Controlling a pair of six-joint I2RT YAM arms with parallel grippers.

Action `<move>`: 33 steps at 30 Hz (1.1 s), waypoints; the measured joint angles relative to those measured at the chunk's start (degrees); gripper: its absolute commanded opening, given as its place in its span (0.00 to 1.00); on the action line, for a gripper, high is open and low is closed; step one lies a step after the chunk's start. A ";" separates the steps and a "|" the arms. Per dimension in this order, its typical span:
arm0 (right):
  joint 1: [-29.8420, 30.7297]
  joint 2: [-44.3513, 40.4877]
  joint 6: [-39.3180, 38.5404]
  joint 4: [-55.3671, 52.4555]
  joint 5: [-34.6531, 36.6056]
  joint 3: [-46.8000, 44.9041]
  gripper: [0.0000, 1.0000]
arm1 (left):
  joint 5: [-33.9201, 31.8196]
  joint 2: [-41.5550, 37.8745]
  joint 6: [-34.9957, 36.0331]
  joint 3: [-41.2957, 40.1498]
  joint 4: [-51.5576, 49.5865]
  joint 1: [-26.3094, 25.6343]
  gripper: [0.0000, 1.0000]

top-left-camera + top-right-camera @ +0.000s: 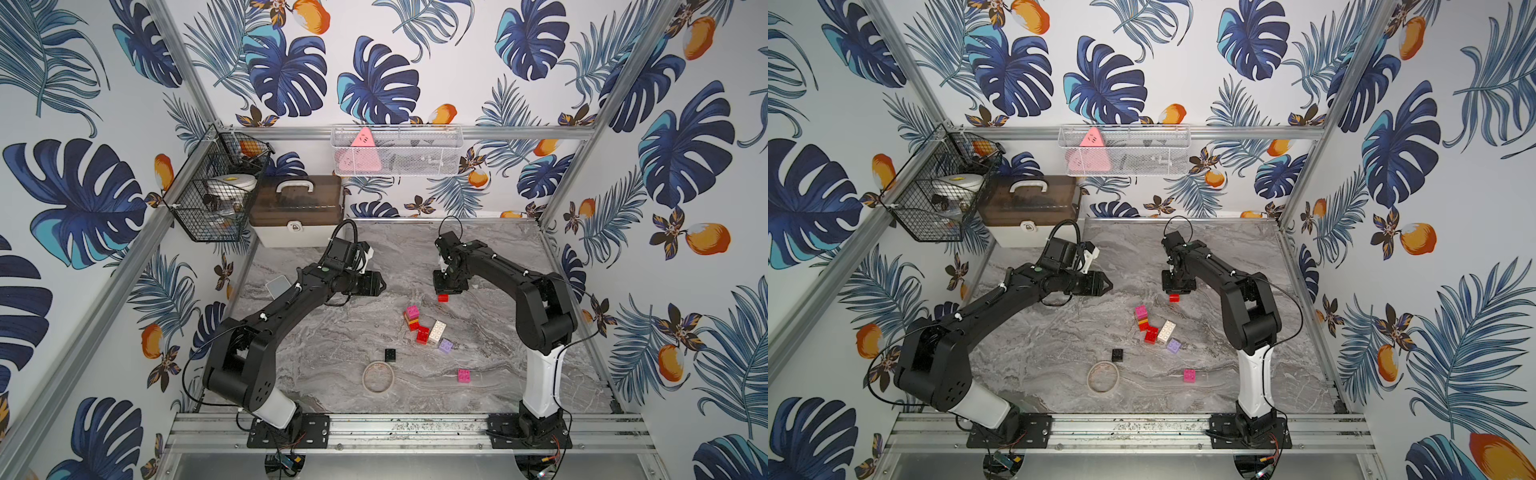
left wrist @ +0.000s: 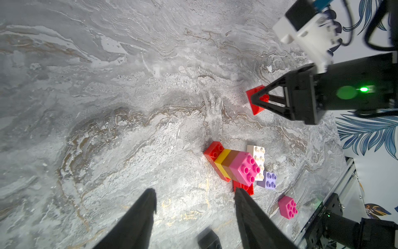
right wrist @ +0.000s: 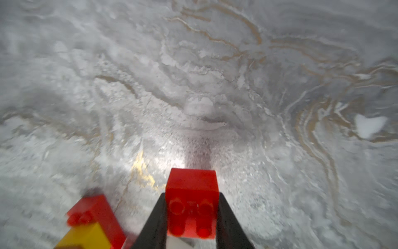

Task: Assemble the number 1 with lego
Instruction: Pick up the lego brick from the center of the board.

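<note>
Toward the back of the marble table (image 1: 316,357), a small red brick (image 3: 191,207) sits pinched between the jaws of the right gripper (image 3: 191,194), studs facing the wrist, low over the surface. Whether it is clear of the table I can't tell.

Nearer the front lies the rest of the lego. A short stack (image 2: 233,165) runs pink on orange on yellow on a red base, with a white brick (image 1: 438,331), another red one (image 1: 422,333) and a lilac one (image 1: 445,345) crowded against it. A black brick (image 1: 390,354) and a loose pink one (image 1: 464,375) lie apart, near a tan ring (image 1: 364,377). The left gripper (image 1: 376,286) hangs off to the side, jaws wide and holding nothing.

My worry is the grip: the jaws bear only on the brick's smooth side walls, so it could pivot or squirt out on the carry. Nothing steadies the stack either. Pressing a brick onto it, especially with studs slightly off line, would likely topple it or shove it into its close neighbours.
</note>
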 measured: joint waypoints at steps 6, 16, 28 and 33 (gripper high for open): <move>2.23 -8.24 -3.93 -6.23 -2.58 2.08 0.00 | -2.36 0.02 0.94 0.70 -1.64 0.00 0.63; 11.65 -10.71 -6.47 -12.33 -4.85 3.08 0.00 | -4.46 1.03 1.14 1.60 -3.80 0.00 0.63; 16.76 -9.49 0.68 -8.39 1.49 -0.31 0.00 | -4.92 0.85 1.16 1.68 -4.02 0.00 0.63; 18.16 -8.83 2.12 -6.43 2.62 -1.44 0.00 | -4.92 0.92 1.16 1.92 -4.09 0.00 0.64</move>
